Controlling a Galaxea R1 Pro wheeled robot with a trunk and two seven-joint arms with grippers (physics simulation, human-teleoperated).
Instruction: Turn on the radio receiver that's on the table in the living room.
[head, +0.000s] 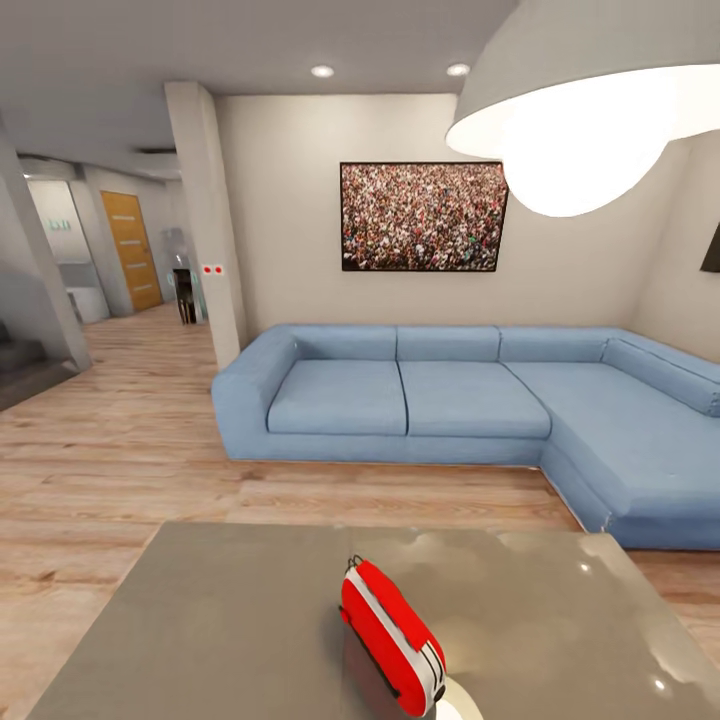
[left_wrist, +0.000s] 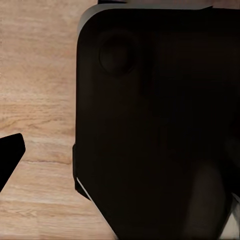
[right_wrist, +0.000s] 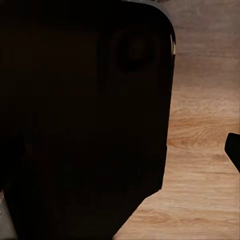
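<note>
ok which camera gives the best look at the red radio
The head view. The radio stands on edge on the grey table, near its front edge, with the blue sofa behind. The two wrist views give nothing of it: each looks down at a dark body over wood floor.

the head view is bright and even. a big white lamp shade (head: 570, 120) glows at the top right, so bright that its inside looks washed out. two small round ceiling lights (head: 322, 71) shine too. the glossy table (head: 200, 620) shows pale, blotchy glare near its far right side. the red radio receiver (head: 392, 637) casts a soft dark shadow beside it. straight lines bend and stretch near the picture's edges. both wrist views are much dimmer: a big black shape (left_wrist: 160, 125) is almost too dark to make out, and the wood floor (left_wrist: 35, 90) looks soft and a little blurry.
</note>
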